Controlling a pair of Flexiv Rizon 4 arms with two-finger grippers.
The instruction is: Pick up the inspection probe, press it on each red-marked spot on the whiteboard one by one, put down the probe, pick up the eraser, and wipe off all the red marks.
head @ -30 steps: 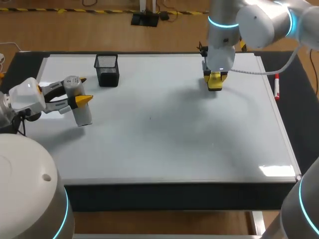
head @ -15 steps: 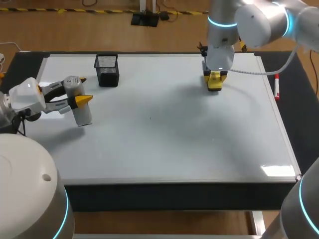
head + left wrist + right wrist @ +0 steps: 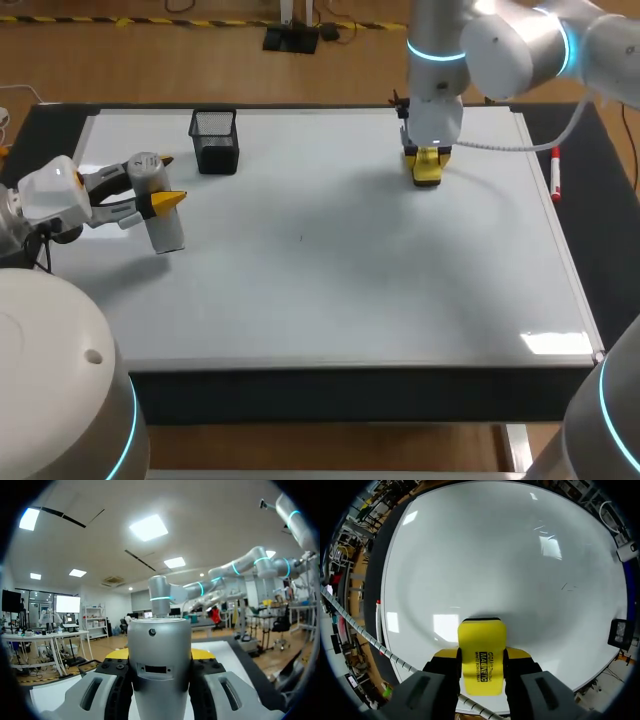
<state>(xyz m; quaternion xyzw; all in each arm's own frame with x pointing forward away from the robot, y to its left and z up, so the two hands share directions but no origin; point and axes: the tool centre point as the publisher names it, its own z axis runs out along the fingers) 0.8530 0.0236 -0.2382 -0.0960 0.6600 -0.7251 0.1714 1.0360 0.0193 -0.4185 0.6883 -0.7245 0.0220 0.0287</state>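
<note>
1. Down at the near edge, around 6 o'clock, the whiteboard point(image 3: 330, 300) is bare white. I can't spot any red on it in the head view or the right wrist view, just a tiny dark speck point(image 3: 301, 237) near the middle.
2. Over at 9 o'clock, my left gripper point(image 3: 165, 180) is clamped on the inspection probe point(image 3: 168, 232), hanging over the board's left edge. In the left wrist view the silver barrel point(image 3: 159, 665) sits snug between the fingers. So the probe hasn't been set down, even though the task wants that before wiping.
3. Out at 3 o'clock, a red marker point(image 3: 555, 172) lies along the board's right edge, well clear of everything else.
4. Up at 1 o'clock, my right gripper point(image 3: 427, 165) pinches the yellow eraser point(image 3: 427, 172) from both sides, low over the board. Can't tell if it's actually touching the surface.
5. Far at 11 o'clock stands a black mesh cup point(image 3: 215, 140).
6. My take: this is the wiping step, probably near its end. To do it right I'd keep the eraser point(image 3: 481, 645) flat, press evenly, overlap the strokes, and keep away from that marker. A tilted pad would just skip over ink.
</note>
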